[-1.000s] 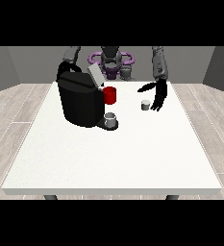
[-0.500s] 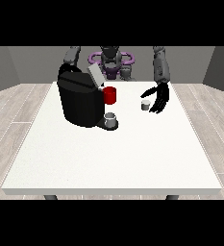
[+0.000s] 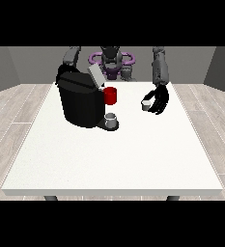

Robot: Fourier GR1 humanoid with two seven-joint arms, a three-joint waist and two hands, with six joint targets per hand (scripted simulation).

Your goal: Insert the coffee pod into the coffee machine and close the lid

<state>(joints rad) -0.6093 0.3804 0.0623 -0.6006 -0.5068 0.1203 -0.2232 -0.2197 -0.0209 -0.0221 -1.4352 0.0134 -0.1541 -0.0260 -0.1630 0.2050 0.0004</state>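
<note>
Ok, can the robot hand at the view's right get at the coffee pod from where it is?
Probably yes. The robot hand at the view's right sits right beside the coffee pod, its fingers curving toward it, with nothing between them. The coffee machine stands well off to the side.

From my station, the counter (image 3: 114, 154) looks like smooth matt white laminate with a faint speckle. The coffee machine (image 3: 80, 101) reads as black plastic, mostly matt, its raised lid (image 3: 95, 76) a paler grey with a soft sheen. I see a glossy red cup (image 3: 110, 95) and a small silvery, metal-looking cup (image 3: 111, 118) on its base. The coffee pod (image 3: 146, 104) looks pale and smooth beside the dark, slightly glossy hand (image 3: 159, 100). The floor (image 3: 12, 111) resembles light wood planking.
</note>
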